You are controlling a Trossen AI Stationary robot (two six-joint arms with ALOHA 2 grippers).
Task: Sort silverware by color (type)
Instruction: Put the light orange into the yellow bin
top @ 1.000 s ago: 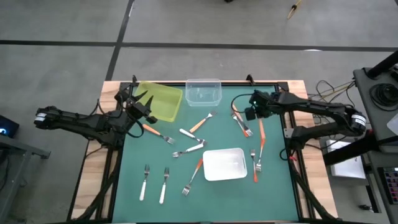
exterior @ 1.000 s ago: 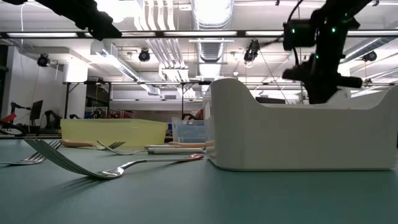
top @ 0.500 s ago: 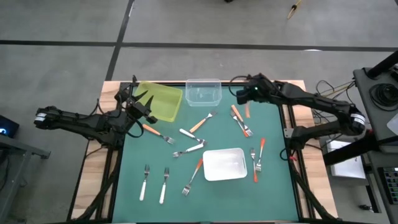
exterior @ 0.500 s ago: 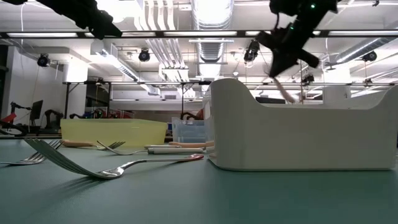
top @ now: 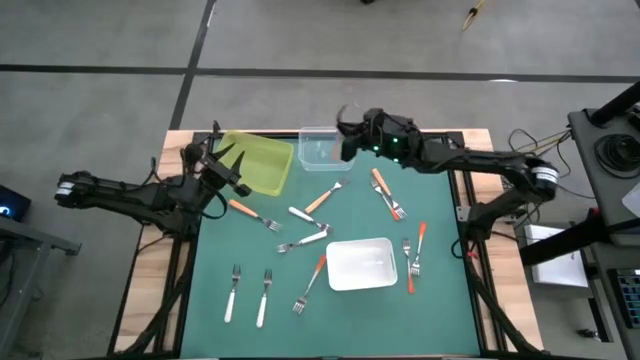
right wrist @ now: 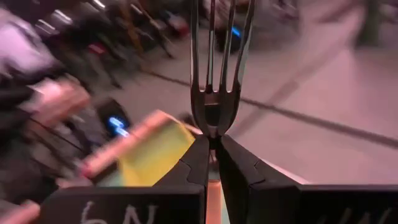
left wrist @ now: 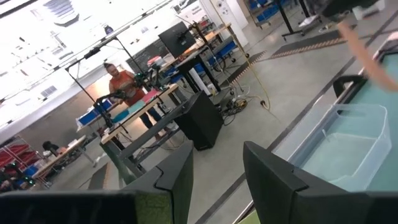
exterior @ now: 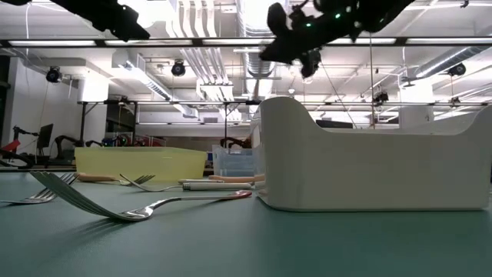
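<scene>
Green felt covers the table (top: 200,290) from overhead, with the plastic-handled forks (top: 330,225) scattered over it around a white rectangular tray (top: 360,263); two white-handled ones (top: 248,295) lie side by side near the front left. Right gripper (top: 350,133) is up over the clear plastic bin (top: 326,147) at the far edge, and the left gripper (top: 228,165) waits by the yellow-green tray (top: 262,165), well apart from any fork. Down at table level, the white tray (exterior: 369,165) fills the right side, a fork (exterior: 146,209) lies to the left of it, and the right gripper (exterior: 296,35) hangs high above. Left wrist camera shows that arm's fingers (left wrist: 280,180) spread apart with nothing between them, the clear bin (left wrist: 348,137) beyond. Right wrist camera: fingers (right wrist: 239,168) pinched tight on a silver-headed fork with an orange handle (right wrist: 214,93), tines pointing away from the wrist.
</scene>
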